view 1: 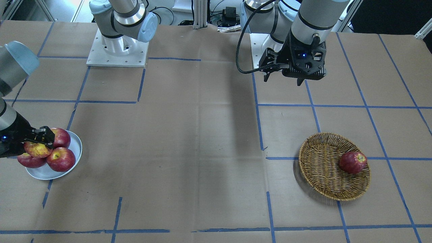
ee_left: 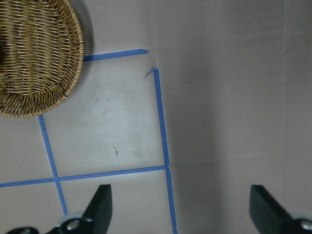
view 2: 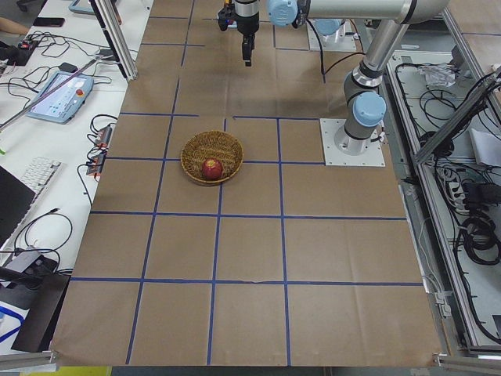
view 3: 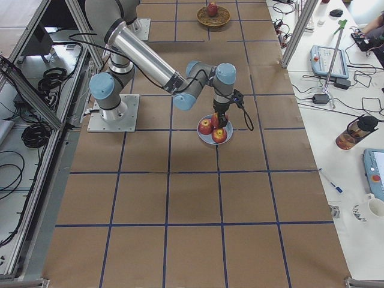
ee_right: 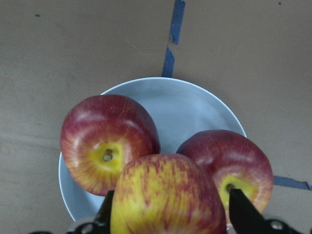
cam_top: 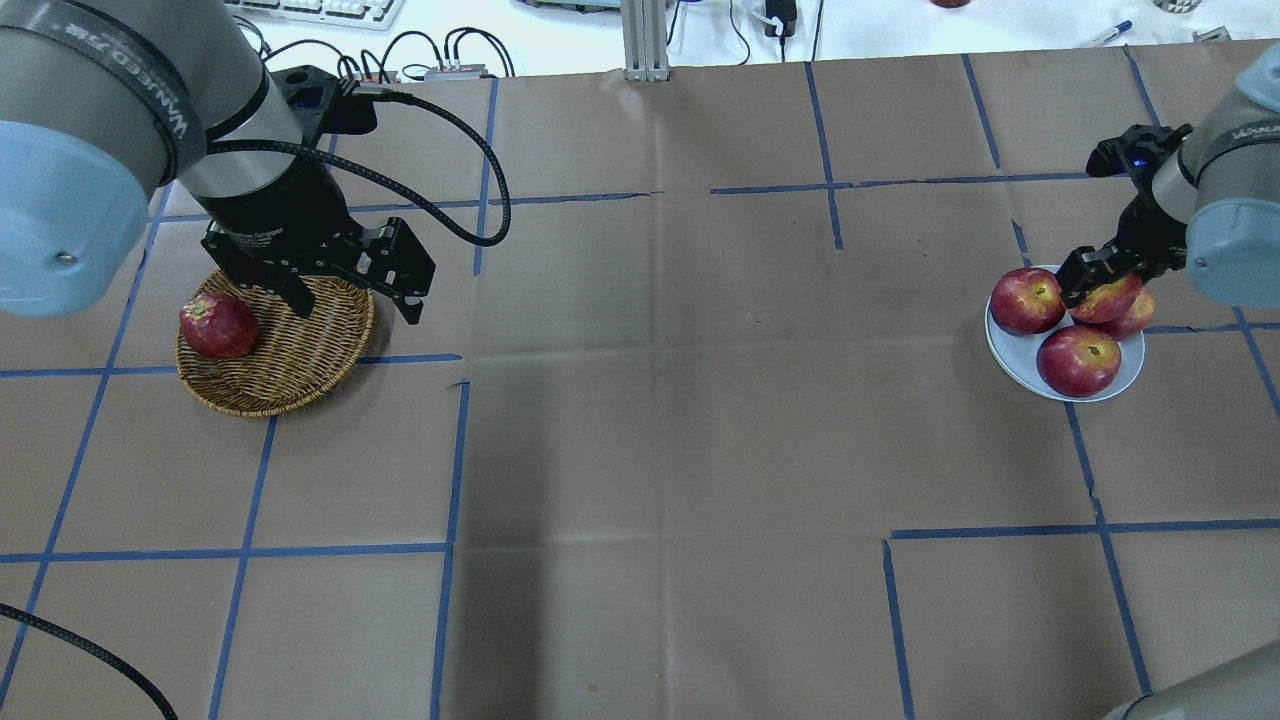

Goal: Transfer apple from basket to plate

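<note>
My right gripper (ee_right: 173, 212) is opening around the apple (ee_right: 168, 200), pale red with yellow streaks, one finger on each side. It is letting go of the apple in the pale grey-blue plate (ee_right: 195, 107), on top of three darker red apples lying there. That apple (view 1: 37, 149) and the plate (view 1: 77, 148) show at the far left of the front view, and the apple (cam_top: 1108, 298) and plate (cam_top: 1010, 358) at the right of the overhead view. The wicker basket (cam_top: 300, 370) holds one dark red apple (cam_top: 218, 325). My left gripper (cam_top: 355, 300) is open and empty above bare paper beside the basket.
Brown paper with blue tape lines covers the table. In the left wrist view the basket (ee_left: 34, 63) lies at the upper left, with bare paper below the open fingers (ee_left: 100, 204). The arm bases stand at the robot's side of the table.
</note>
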{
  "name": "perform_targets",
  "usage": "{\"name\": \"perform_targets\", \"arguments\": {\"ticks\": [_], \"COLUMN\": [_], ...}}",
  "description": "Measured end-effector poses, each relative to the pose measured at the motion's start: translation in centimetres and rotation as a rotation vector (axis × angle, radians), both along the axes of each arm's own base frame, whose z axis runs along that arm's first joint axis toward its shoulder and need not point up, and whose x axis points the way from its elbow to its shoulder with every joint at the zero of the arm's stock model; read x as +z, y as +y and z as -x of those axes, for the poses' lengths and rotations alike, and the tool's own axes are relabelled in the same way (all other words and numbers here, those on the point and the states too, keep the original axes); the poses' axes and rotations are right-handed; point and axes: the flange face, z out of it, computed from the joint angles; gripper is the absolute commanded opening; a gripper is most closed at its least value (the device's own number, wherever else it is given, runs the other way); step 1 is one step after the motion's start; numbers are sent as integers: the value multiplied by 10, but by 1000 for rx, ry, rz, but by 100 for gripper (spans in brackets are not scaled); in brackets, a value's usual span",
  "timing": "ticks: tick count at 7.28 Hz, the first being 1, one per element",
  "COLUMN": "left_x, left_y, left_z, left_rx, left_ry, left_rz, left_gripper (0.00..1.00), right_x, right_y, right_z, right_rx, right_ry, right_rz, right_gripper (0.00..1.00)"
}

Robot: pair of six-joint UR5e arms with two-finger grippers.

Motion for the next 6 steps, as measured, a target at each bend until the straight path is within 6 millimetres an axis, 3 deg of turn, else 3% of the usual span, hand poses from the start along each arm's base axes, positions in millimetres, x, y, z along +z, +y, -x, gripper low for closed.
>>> {"name": "perform_targets", "arguments": {"ticks": [3,5,6], "left_x": [0,1,1], "left_y": [0,0,0], "left_z": [0,0,0], "left_rx": [0,0,0], "left_ry": [0,1,1], "left_rz": [0,1,1], "left_gripper": [99,99,99], "right_x": [24,73,103], "right_y": [-8,-23,-31], "right_z": [0,-7,-21], "right_rx": [-3,3,1], "right_ry": [7,-2,-12], "right_rz": [32,36,20], "right_gripper": [100,100,100]}}
